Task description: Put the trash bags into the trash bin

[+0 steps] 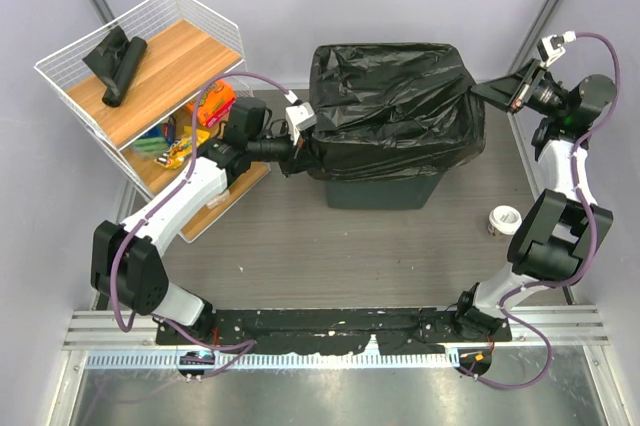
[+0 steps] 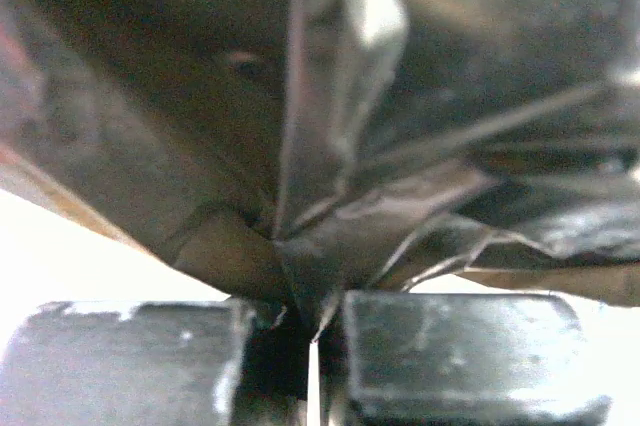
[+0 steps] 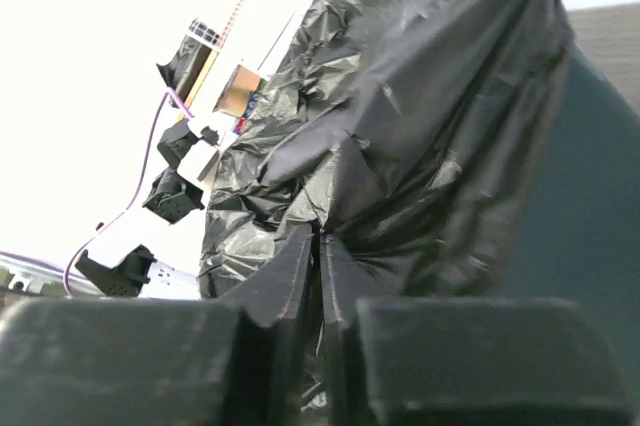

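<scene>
L gripper (image 2: 315, 338) on crinkly blk bag (image 1: 392, 106)

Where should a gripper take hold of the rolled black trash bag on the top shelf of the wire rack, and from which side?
Probably at the middle of the rolled trash bag, coming straight down, jaws across its narrow width. It lies flat and slanted on the wooden shelf, and the rack's raised wire rim hinders a sideways approach.

The overhead camera looked down from high behind the near edge across the whole surface (image 1: 400, 246), while both wrist cameras peered past their own jaws, close against opposite sides of the black trash bag (image 1: 395, 106) all three views shared.
</scene>
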Robot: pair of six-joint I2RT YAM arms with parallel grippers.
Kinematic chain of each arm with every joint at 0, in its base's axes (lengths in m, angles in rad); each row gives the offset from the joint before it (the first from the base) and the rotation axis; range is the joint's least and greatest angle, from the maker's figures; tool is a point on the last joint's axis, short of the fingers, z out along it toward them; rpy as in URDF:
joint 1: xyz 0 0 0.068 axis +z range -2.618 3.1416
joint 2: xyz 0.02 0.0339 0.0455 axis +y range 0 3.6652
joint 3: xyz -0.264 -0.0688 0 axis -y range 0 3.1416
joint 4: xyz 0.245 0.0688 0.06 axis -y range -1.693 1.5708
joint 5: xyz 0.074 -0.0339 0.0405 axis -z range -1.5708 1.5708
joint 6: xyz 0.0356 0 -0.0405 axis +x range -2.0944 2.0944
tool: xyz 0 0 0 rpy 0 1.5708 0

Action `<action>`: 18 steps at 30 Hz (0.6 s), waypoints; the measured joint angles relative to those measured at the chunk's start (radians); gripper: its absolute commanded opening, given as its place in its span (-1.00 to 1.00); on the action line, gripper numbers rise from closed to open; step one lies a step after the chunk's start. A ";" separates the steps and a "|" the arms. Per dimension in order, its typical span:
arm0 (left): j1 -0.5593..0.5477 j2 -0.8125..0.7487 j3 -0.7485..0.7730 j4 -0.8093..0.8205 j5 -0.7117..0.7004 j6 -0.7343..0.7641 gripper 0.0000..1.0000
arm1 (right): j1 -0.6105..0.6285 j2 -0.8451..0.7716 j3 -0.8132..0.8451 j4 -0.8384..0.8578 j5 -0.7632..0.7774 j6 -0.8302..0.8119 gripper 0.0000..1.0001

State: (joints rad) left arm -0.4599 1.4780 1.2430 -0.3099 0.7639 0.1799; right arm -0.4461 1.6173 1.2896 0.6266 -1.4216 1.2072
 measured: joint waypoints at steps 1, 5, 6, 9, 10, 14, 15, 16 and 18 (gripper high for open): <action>0.000 0.000 -0.003 0.005 -0.002 0.000 -1.00 | 0.000 0.007 -0.007 0.103 -0.003 0.084 -0.97; 0.000 0.000 -0.014 0.016 -0.008 0.002 -1.00 | 0.003 0.078 0.012 0.454 -0.012 0.453 -0.97; 0.000 0.000 -0.016 0.018 -0.011 0.001 -1.00 | 0.004 0.103 0.024 0.504 -0.014 0.522 -0.97; -0.001 -0.001 -0.022 0.024 -0.019 0.000 -1.00 | 0.003 0.155 0.030 0.575 -0.027 0.652 -0.97; -0.002 -0.002 -0.024 0.025 -0.023 0.000 -1.00 | 0.000 0.166 0.030 0.587 -0.034 0.681 -0.97; -0.003 -0.002 -0.025 0.029 -0.041 -0.004 -1.00 | -0.019 0.182 0.038 0.616 -0.051 0.744 -0.97; -0.003 -0.002 -0.025 0.029 -0.047 -0.006 -1.00 | -0.026 0.186 0.049 0.623 -0.056 0.753 -0.97; -0.004 -0.002 -0.025 0.029 -0.055 -0.008 -1.00 | -0.038 0.193 0.068 0.631 -0.061 0.760 -0.97; -0.003 -0.002 -0.025 0.029 -0.068 -0.012 -1.00 | -0.063 0.215 0.114 0.642 -0.063 0.770 -0.97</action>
State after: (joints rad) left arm -0.4633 1.4761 1.2179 -0.2806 0.6956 0.1677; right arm -0.5087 1.8324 1.4040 1.2686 -1.4845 1.9770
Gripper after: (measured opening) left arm 0.012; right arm 0.028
